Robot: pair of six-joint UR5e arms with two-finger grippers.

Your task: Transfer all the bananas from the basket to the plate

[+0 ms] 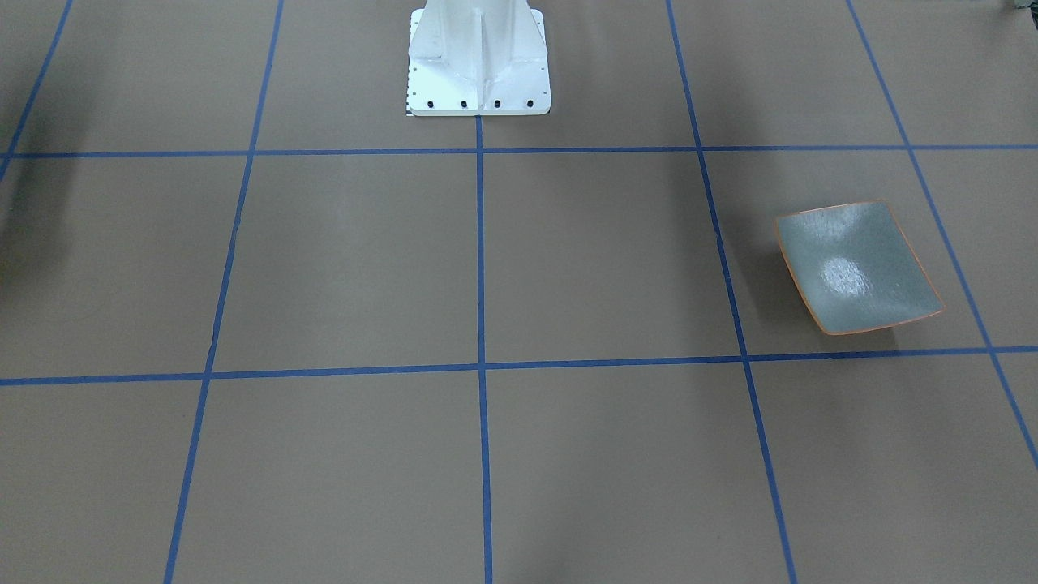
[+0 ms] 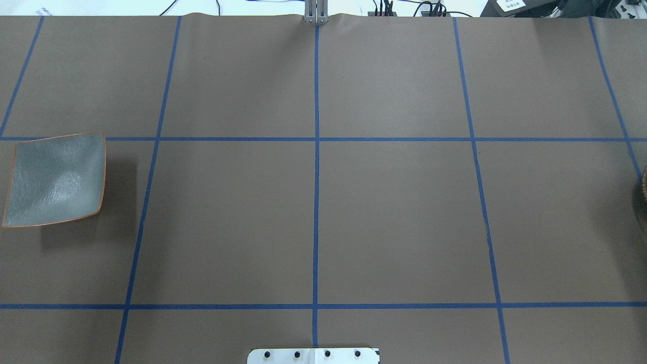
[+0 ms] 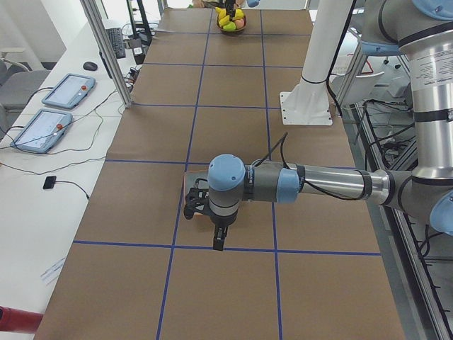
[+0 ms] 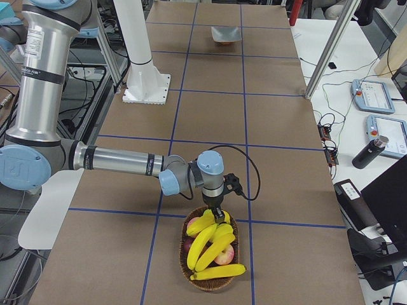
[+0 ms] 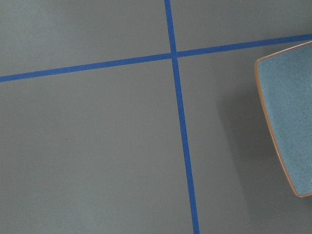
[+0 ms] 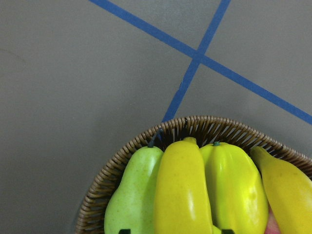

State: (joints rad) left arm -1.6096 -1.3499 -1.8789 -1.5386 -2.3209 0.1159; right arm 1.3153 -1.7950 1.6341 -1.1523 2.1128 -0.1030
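Five bananas [image 4: 212, 244] lie heaped in the wicker basket [image 6: 195, 126], directly under the right jaws [image 4: 218, 213] (the right wrist view looks straight down on three of them). Packed in with them are a green pear [image 6: 132, 197], touching the nearest banana, and a red apple [image 4: 224, 256] that shows from beneath the heap. The basket's woven rim curves just ahead of the jaws. Two dark fingertips [image 6: 125, 231] show at that view's lower edge, set well apart and clasping nothing. The bananas are smooth, bright yellow and curved, with short stems. The plate [image 2: 55, 179], square and glossy grey-green with a thin orange rim, sits at the other end of the bench [image 2: 394, 217], just beside and below the left jaws [image 3: 218, 239]. I cannot tell whether those are parted. Blue tape lines [image 2: 316, 202] grid the brown bench.
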